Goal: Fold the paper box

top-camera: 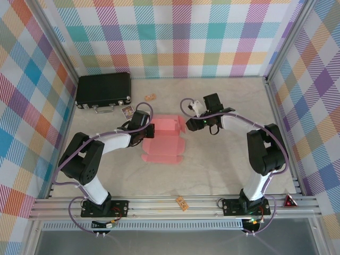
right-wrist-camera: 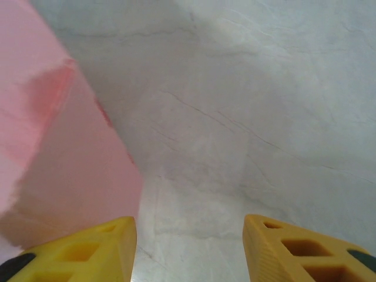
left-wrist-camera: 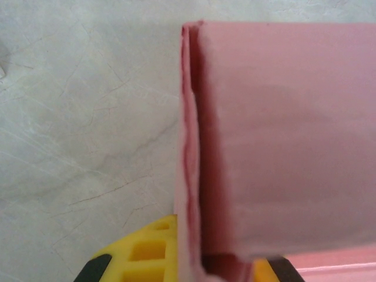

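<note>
Yellow fingers (left-wrist-camera: 147,254) of the left gripper (left-wrist-camera: 214,267) straddle an upright wall of the paper box (left-wrist-camera: 282,147), clamped on it, while the right gripper (right-wrist-camera: 188,249) gapes open, the box beside its left finger.

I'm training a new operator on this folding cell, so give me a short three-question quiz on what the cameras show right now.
1. True or false: the yellow fingers of the right gripper stand apart, with grey table between them.
2. Where does the black hard case lie in the top view? A) far left corner B) near right corner C) on the near rail
3. Fill in: the left gripper has its fingers on either side of a folded edge of the ____.
Key: 1 true; 2 A; 3 salmon-pink paper box.
</note>
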Robot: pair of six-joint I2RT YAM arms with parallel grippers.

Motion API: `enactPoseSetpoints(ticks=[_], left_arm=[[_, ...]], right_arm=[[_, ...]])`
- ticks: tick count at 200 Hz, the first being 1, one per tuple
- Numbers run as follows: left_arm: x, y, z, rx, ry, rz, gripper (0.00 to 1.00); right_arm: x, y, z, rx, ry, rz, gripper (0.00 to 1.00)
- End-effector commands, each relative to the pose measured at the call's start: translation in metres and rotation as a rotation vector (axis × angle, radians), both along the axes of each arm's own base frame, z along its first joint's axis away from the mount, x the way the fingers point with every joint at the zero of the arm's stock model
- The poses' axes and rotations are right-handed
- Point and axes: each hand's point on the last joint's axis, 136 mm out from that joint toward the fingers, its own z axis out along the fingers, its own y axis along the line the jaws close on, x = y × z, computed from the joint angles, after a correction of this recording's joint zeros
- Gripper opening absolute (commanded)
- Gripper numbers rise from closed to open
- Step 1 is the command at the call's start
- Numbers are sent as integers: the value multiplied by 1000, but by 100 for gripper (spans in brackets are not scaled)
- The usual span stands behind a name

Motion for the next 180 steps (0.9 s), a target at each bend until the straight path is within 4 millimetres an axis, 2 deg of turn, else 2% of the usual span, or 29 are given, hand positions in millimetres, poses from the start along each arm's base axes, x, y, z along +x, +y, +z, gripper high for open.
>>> enactPoseSetpoints(ticks=[1, 74, 140, 162, 180], left_arm=[[10, -8, 10, -34, -26, 6, 0], [10, -9, 7, -39, -12, 9, 0], [10, -10, 7, -43, -9, 12, 0], [10, -10, 7, -41, -9, 13, 0], [10, -9, 5, -37, -5, 13, 0]], right_arm=[[-7, 19, 7, 53, -19, 92, 51], [-22, 48, 3, 88, 25, 184, 47], [-32, 64, 4, 137, 56, 241, 42], [-36, 70, 3, 150, 75, 262, 37], [-37, 73, 4, 155, 91, 277, 30]])
